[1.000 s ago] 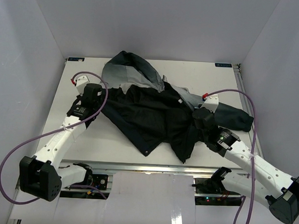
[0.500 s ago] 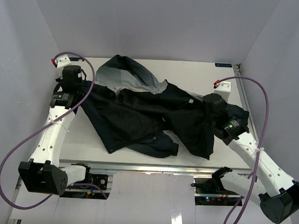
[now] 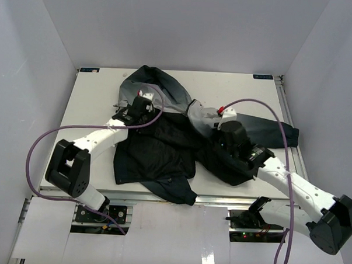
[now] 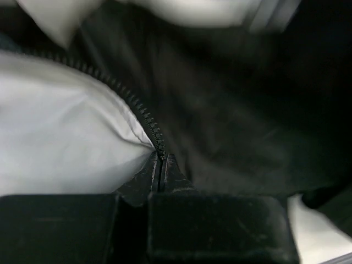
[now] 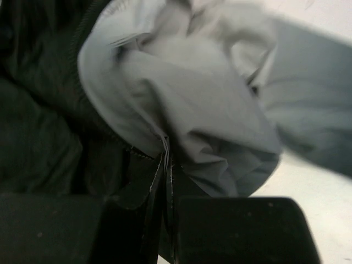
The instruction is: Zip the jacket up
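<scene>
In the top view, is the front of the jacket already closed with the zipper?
No: the jacket lies spread open, with its black lining facing up between the two front edges.

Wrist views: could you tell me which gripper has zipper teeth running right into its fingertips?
The left gripper: dark zipper teeth run straight into its shut tips, whereas the right gripper pinches a light grey fold of the jacket.

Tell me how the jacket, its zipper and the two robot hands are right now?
jacket: unzipped, crumpled, dark lining up.
zipper: open, both rows of teeth showing.
left gripper: shut on the jacket edge at the zipper.
right gripper: shut on a jacket fold.
</scene>
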